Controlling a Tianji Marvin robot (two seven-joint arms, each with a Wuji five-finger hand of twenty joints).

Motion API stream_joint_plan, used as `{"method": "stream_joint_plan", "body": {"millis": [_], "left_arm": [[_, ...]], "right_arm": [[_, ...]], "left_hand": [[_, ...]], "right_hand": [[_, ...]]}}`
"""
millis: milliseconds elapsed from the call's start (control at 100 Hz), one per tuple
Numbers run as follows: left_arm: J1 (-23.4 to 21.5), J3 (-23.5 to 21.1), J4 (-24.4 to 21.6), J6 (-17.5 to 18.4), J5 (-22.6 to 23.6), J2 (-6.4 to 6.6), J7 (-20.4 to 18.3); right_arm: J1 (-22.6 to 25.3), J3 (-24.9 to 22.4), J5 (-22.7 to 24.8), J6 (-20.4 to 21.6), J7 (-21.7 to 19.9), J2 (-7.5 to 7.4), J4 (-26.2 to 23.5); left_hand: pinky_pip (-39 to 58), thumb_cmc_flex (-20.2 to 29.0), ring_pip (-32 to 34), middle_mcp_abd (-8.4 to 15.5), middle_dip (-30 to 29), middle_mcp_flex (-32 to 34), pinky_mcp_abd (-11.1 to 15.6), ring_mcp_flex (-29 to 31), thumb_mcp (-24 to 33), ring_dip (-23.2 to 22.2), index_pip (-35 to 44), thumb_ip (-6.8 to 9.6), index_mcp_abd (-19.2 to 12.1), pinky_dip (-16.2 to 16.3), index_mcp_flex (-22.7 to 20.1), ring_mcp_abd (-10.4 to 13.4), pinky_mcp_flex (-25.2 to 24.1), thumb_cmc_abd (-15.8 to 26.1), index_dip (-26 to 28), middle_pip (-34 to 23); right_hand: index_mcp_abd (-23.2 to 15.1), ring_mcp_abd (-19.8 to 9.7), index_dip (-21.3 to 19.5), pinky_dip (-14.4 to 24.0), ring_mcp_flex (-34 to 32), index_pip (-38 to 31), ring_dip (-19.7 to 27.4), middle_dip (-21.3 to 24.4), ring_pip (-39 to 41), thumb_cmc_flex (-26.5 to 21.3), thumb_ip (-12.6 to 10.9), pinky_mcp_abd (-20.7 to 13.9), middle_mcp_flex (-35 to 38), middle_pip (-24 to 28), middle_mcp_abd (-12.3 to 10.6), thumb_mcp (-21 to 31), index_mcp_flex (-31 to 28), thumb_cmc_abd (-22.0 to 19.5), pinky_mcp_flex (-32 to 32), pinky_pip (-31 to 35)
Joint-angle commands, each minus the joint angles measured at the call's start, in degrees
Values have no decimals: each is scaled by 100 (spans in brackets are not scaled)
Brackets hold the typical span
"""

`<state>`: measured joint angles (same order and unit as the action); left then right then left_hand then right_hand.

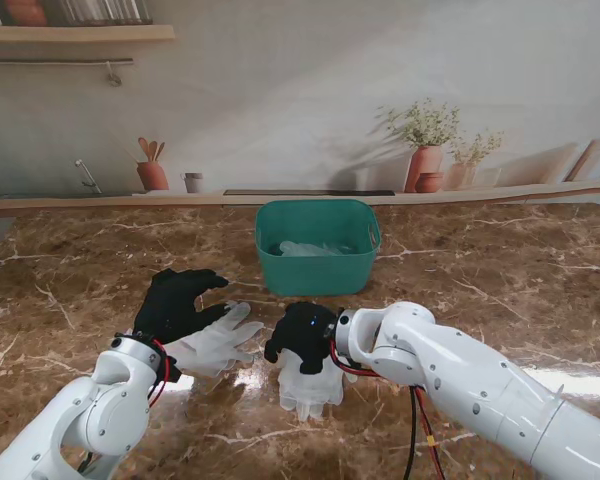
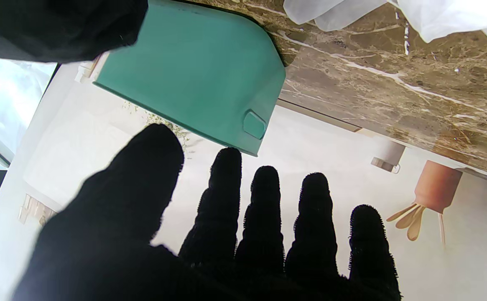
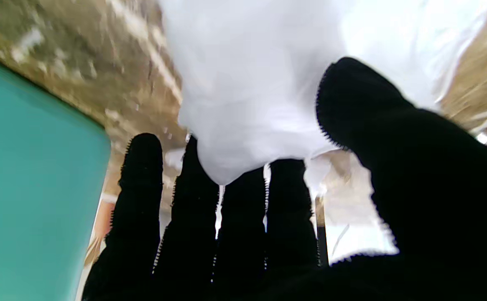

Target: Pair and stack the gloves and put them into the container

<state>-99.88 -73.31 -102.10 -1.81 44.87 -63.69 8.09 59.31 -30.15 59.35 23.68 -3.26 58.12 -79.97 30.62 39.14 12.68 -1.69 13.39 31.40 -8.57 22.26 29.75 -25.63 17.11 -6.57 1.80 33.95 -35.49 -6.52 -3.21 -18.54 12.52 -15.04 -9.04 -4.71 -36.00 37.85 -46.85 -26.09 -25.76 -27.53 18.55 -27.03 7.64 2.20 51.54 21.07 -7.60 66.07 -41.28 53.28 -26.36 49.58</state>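
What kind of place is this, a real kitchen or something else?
Probably a mock kitchen set up for robot work. The brown marble counter is real, but the shelf, utensil pot and flower vase behind it look printed on a flat backdrop. A teal container stands on the counter.

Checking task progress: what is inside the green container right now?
The green container holds some pale, translucent material, possibly gloves already placed. Its near wall hides the bottom, so how many items lie there cannot be told.

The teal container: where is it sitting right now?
In the stand's view the teal container stands centrally on the marble table, with some tabletop between it and the wall, farther from me than both hands and the white gloves.
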Motion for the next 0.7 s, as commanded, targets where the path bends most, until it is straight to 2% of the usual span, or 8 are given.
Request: {"method": "stream_joint_plan", "body": {"millis": [0,10,20,30,70,140,410,690], "left_arm": [[-19,28,20,-10,-3,-1,14],[-19,28,20,-10,-3,-1,14],[-19,28,20,-10,-3,-1,13],[-20,28,19,-10,-3,-1,12],[-24,27,13,-14,-5,1,2],[-30,23,-1,-19,-13,4,-28],[11,105,0,-5,-25,8,-54],[64,199,30,-23,-62,10,-87]], "right_arm": [[15,15,97,0,509,103,357],[17,18,106,4,611,114,400],[21,19,115,9,724,125,447],[26,19,124,15,831,136,493],[60,-3,150,38,1229,181,654],[178,-122,141,91,1787,253,873],[927,-866,383,7,3205,264,1213],[1545,-1274,924,-276,3972,78,1183]], "left_hand": [[-182,30,-174,139,-44,39,-58,-24,-153,69,17,158,-132,77,-97,230,-87,221,25,99],[-182,29,-175,139,-44,38,-58,-26,-153,69,17,158,-127,77,-97,226,-87,222,25,99],[-183,29,-176,141,-44,37,-58,-28,-153,69,18,158,-130,77,-98,230,-87,222,25,100],[-183,29,-175,141,-44,38,-58,-27,-151,69,18,158,-132,78,-97,228,-87,222,25,99],[-185,29,-172,139,-43,42,-61,-23,-149,67,25,159,-129,78,-110,236,-89,220,27,96],[-200,13,-174,130,-43,35,-60,-31,-156,67,22,156,-123,73,-105,221,-97,229,27,99],[-254,14,-169,125,-39,43,-52,-34,-152,64,32,157,-131,54,-118,231,-95,240,31,92],[-317,31,-181,147,-44,15,-32,-64,-171,72,22,156,-129,38,-111,245,-95,259,26,104]], "right_hand": [[-489,-223,-473,299,-459,-629,-540,-752,553,-111,533,-84,694,507,-341,281,-624,344,-300,521],[-489,-223,-473,299,-459,-629,-540,-752,553,-111,533,-84,694,507,-341,281,-624,344,-300,521],[-730,-266,-456,345,-586,-983,-710,-1229,735,-270,966,-87,980,562,-410,241,-809,461,-391,670],[-854,-284,-334,353,-638,-1248,-783,-1412,820,-340,1108,-96,1116,549,-439,225,-855,512,-429,732],[-1356,-353,-45,378,-865,-2144,-992,-1847,1152,-573,1316,-98,1610,613,-552,157,-1067,622,-606,989],[-1713,-358,-14,412,-1168,-2632,-1347,-1993,1550,-743,1264,-83,2081,880,-602,190,-1598,548,-860,1301],[-1724,-318,75,350,-1302,-2762,-1503,-1966,1641,-935,1269,-48,2238,953,-554,267,-1797,835,-958,1493],[-1681,-313,236,282,-1306,-2824,-1540,-1899,1691,-979,1295,-34,2301,989,-529,275,-1860,989,-948,1593]]}}
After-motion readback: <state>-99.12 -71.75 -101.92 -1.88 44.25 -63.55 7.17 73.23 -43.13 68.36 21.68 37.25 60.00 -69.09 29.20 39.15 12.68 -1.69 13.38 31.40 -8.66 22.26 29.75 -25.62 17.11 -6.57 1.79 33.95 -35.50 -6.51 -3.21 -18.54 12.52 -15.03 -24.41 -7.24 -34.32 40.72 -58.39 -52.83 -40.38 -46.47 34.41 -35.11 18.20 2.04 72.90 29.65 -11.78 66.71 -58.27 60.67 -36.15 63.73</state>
